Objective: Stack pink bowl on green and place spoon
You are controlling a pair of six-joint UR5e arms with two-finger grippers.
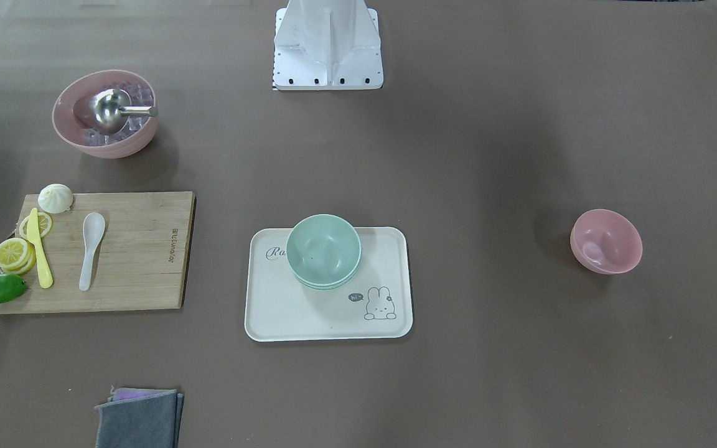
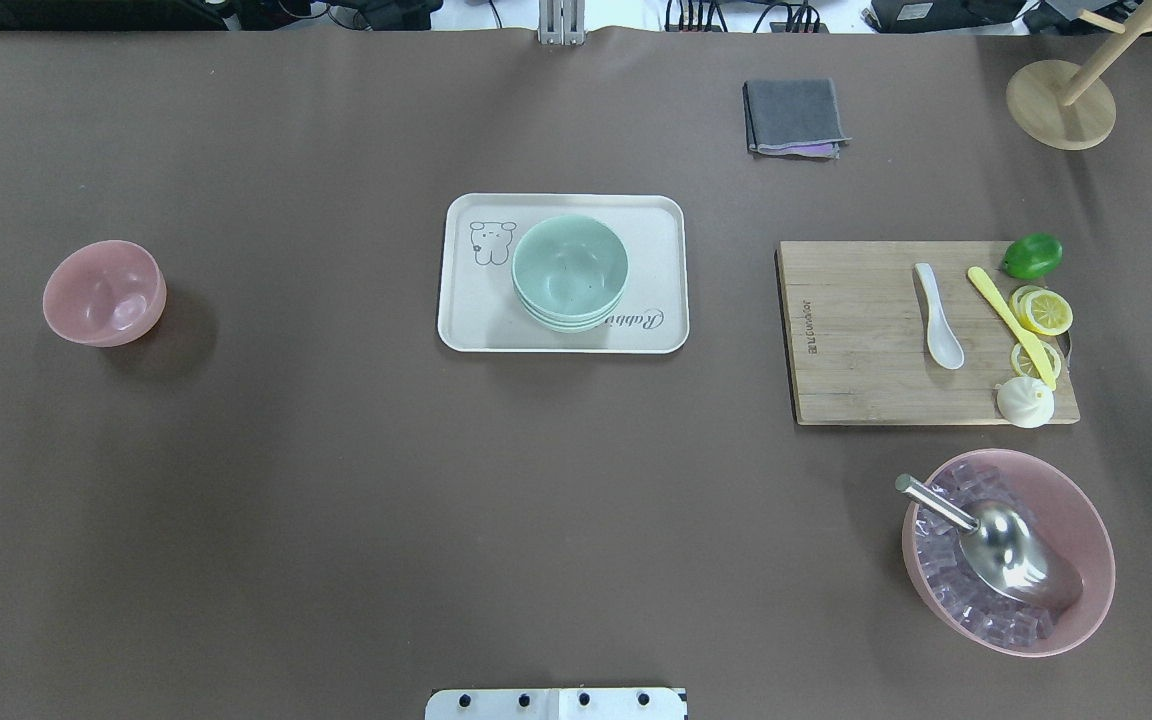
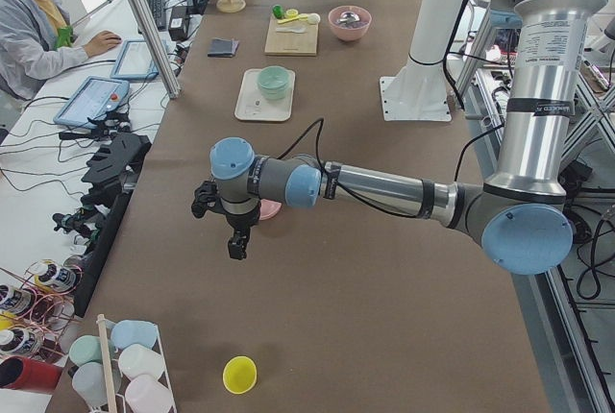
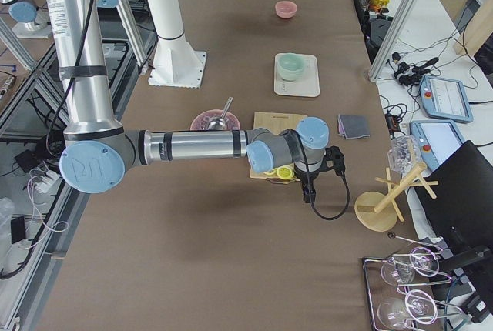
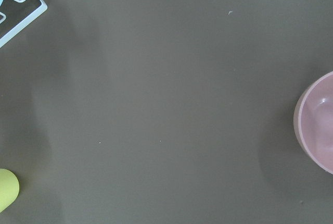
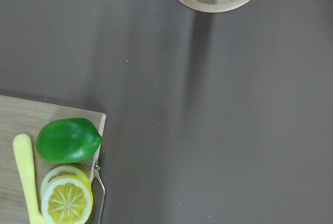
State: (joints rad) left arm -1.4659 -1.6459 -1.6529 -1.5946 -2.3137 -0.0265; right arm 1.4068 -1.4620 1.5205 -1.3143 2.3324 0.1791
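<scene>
Beside the left gripper (image 3: 236,248), which is wide open, the pink bowl (image 2: 104,293) sits upright and apart, so it should centre over the near rim, descend straight, and pinch one wall firmly.

The small pink bowl (image 2: 104,293) is empty and sits the right way up on the bare bench (image 2: 336,500), far out on the robot's left side, all by itself. The green bowl (image 2: 570,265) is pale green, empty and the right way up too. It sits on top of other green bowls, on a white tray (image 2: 476,310) in the middle. The spoon (image 2: 938,315) is white and lies flat on a wooden board (image 2: 856,340) on the robot's right, its round end nearer the robot
</scene>
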